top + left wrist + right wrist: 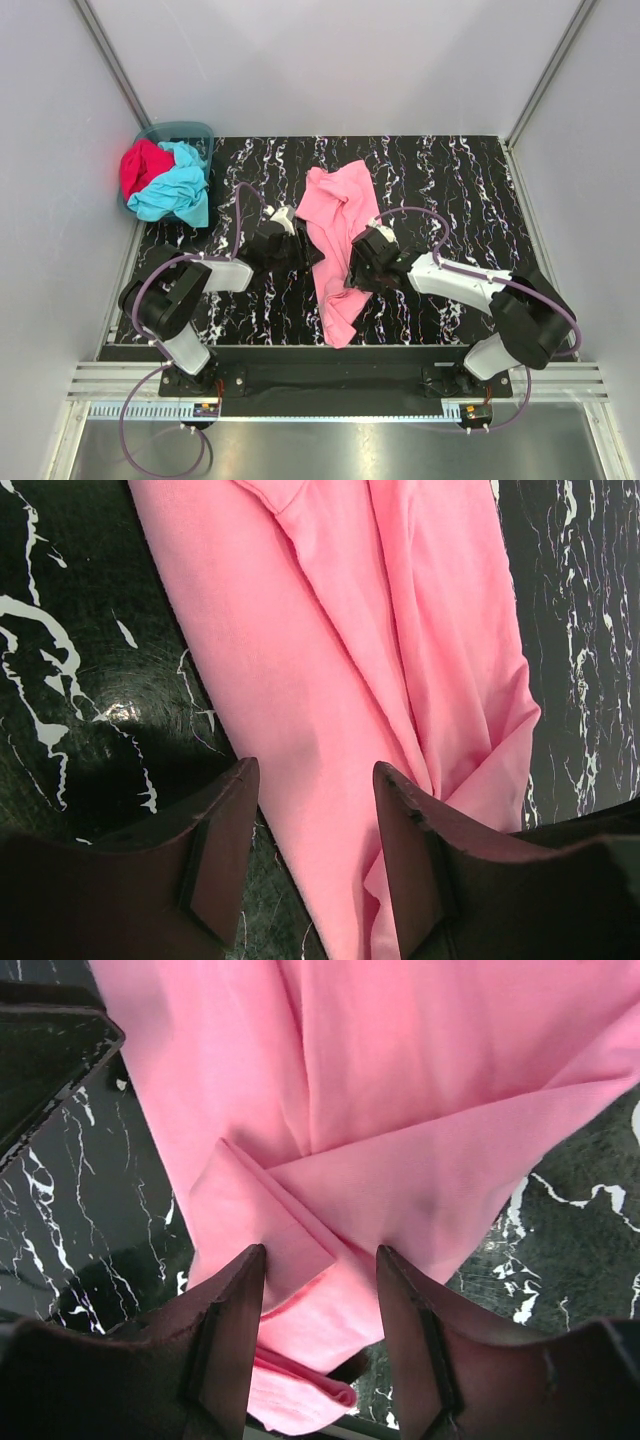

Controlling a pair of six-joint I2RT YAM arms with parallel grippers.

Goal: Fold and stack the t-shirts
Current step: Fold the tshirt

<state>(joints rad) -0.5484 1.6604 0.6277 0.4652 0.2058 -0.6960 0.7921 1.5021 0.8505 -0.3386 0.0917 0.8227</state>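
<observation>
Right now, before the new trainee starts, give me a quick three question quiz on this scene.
1. True or false: the pink t-shirt sits inside the basket.
2. Which t-shirts fill the basket? A) turquoise t-shirt and red t-shirt B) two pink ones C) none
3. Fill in: the left claw and right claw are both ____ above the pink t-shirt.
Key: 1 false, it lies rumpled on the table; 2 A; 3 open.
</observation>
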